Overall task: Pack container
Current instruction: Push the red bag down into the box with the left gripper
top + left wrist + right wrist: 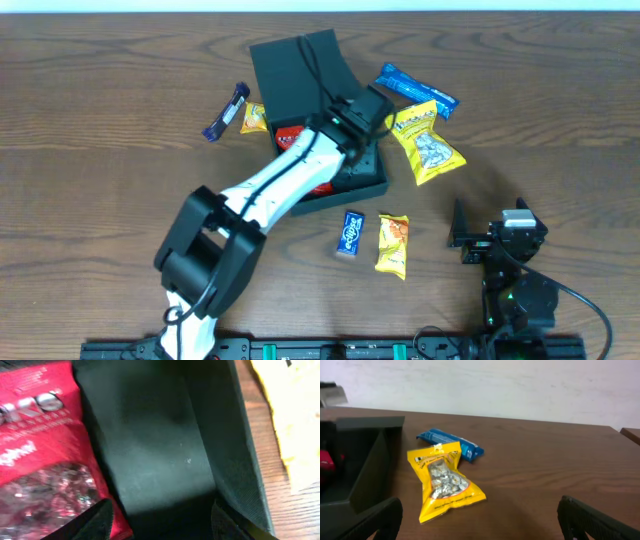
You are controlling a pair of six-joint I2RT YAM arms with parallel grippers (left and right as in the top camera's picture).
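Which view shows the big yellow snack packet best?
Right wrist: the yellow packet lies whole, close, its window visible. Overhead shows it whole but small, beside the container; left wrist catches only a blurred yellow edge.

Looks like a robotics lab: plain wooden table (100,200), bare white wall (520,385), black mounting rail (330,351).

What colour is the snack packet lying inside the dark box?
The glossy snack packet is red, best seen in left wrist view.
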